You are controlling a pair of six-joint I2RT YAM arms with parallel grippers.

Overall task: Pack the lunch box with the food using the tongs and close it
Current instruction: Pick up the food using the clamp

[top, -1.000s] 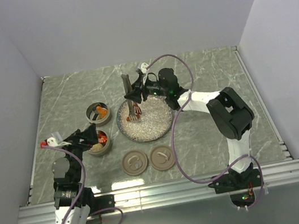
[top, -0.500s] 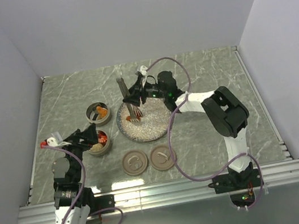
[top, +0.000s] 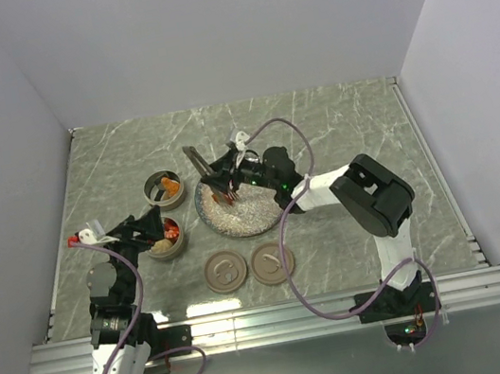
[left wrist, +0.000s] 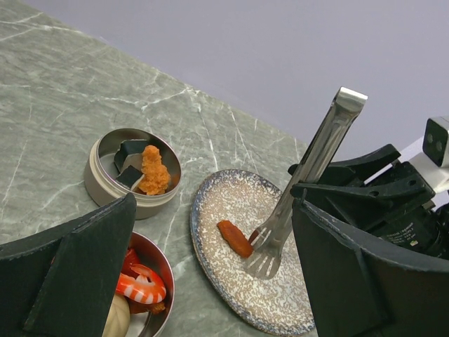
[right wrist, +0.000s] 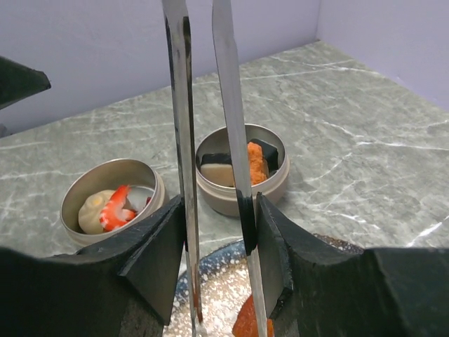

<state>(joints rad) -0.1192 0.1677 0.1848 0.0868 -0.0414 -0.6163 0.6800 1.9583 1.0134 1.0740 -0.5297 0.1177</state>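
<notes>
My right gripper [top: 232, 176] [right wrist: 217, 239] is shut on the tongs [top: 201, 168] [right wrist: 228, 105] at mid-length. The tongs lean left, and their flat tips rest on the speckled plate [top: 259, 212] [left wrist: 280, 309] beside an orange food piece [left wrist: 235, 239] [right wrist: 249, 319]. The lunch box is two open round metal tins. The far tin [top: 166, 188] [left wrist: 105, 186] holds an orange piece, a pale cube and dark pieces. The near tin [top: 165, 239] [right wrist: 112, 200] holds a shrimp [left wrist: 140, 289] and a beige ball. My left gripper [top: 147, 228] [left wrist: 214, 210] hangs open over the near tin, holding nothing.
Two round lids [top: 226, 272] [top: 270, 263] lie side by side on the marble table in front of the plate. White walls close in the table at the back and on both sides.
The right arm has swung left and lower, tilting the tongs' joined end to the left and bringing their tips down on the left part of the plate. The left arm has not moved.
</notes>
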